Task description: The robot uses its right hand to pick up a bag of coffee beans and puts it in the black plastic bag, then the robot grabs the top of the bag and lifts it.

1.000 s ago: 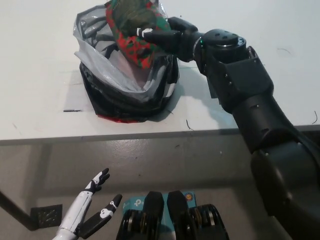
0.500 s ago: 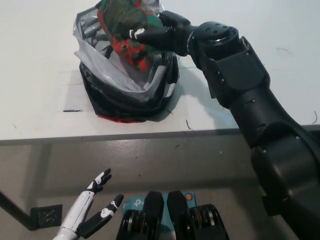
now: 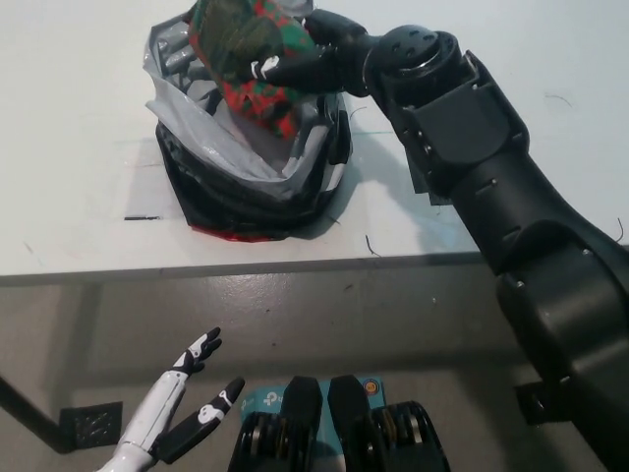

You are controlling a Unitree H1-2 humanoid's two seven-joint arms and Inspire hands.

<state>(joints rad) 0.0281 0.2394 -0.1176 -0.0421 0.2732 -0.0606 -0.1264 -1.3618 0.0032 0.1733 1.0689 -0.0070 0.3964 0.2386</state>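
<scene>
A red and green coffee bean bag (image 3: 248,51) hangs tilted over the open mouth of the black plastic bag (image 3: 246,182), its lower end dipping inside. My black right hand (image 3: 310,54) is shut on the coffee bag from the right side. The plastic bag stands on the white table (image 3: 69,197) with its grey inner lining showing. My white left hand (image 3: 182,408) rests low at the lower left, below the table edge, with its fingers apart and nothing in it.
The table's front edge (image 3: 295,267) runs across the middle of the picture, with grey floor below it. A short dark mark (image 3: 142,217) lies on the table left of the plastic bag.
My right hand has carried the coffee bag a little left and farther over the plastic bag's mouth. The left hand has stayed put.
</scene>
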